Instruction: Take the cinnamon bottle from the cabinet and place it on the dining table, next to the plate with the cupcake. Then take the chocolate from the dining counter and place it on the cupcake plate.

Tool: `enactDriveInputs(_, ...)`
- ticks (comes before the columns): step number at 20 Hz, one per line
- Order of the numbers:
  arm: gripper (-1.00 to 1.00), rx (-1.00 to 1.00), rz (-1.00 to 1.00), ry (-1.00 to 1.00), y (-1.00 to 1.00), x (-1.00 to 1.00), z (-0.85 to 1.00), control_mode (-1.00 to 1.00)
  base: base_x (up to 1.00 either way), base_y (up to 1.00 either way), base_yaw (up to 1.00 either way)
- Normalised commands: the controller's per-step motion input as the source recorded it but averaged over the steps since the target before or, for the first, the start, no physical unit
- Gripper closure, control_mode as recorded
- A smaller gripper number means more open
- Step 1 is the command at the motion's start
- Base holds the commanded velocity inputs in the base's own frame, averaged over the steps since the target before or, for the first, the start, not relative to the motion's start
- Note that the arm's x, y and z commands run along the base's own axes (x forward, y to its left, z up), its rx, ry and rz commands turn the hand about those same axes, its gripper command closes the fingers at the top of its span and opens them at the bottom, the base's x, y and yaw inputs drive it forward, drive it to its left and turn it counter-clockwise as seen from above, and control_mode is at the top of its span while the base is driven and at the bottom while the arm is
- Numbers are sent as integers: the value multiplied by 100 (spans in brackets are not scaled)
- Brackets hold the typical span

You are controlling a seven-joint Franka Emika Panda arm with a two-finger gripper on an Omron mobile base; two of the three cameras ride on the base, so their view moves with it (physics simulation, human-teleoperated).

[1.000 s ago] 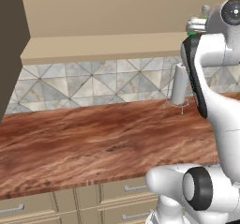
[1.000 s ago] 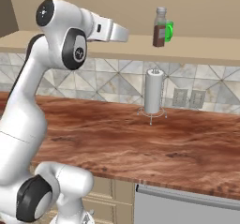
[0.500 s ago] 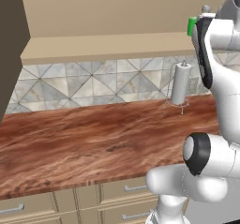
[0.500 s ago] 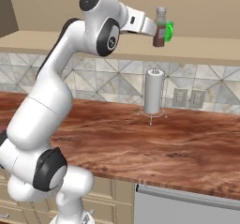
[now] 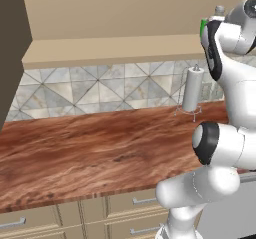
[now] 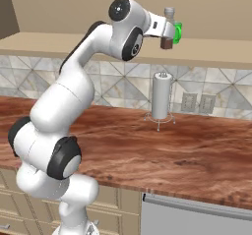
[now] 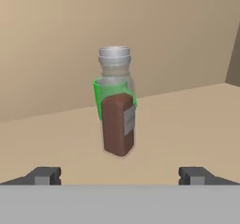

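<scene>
The cinnamon bottle (image 7: 117,110) stands upright on the cabinet's tan shelf (image 7: 187,120). It is clear with a grey cap, brown powder, a white label and a separate green mug behind it. In the hand view it is centred straight ahead of my gripper (image 7: 120,176), just beyond the fingertips (image 7: 47,175) and untouched. The jaws are open wide with nothing between them. From the right base view, the gripper (image 6: 169,36) is raised to shelf height at the bottle (image 6: 170,14). Its cap (image 5: 219,9) peeks over the hand in the left base view. The plate, cupcake, chocolate and dining table are out of view.
A paper towel holder (image 6: 160,101) stands on the wooden counter (image 6: 197,145) below the shelf, against the tiled backsplash (image 5: 100,90). Wall outlets (image 6: 197,102) sit to its right. A dark cabinet side (image 5: 10,48) rises at the far left.
The arm has swung right and forward, bringing the hand from left of the bottle up to it. The jaws stayed open and the bottle has not moved.
</scene>
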Motion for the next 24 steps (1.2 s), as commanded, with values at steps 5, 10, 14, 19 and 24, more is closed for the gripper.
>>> enactDriveInputs(5, -100, 0, -1, 0, -5, 56, -3, -100, 0, 0, 0)
enactDriveInputs(10, -100, 0, -1, 0, -11, 52, -1, -100, 0, 0, 0)
enactDriveInputs(14, -100, 1, 0, 0, -25, 36, 0, -100, 0, 0, 0)
enactDriveInputs(19, -100, 1, 0, 0, -19, 31, -1, -100, 0, 0, 0)
enactDriveInputs(24, -100, 0, 0, 0, -1, 29, -1, -100, 0, 0, 0)
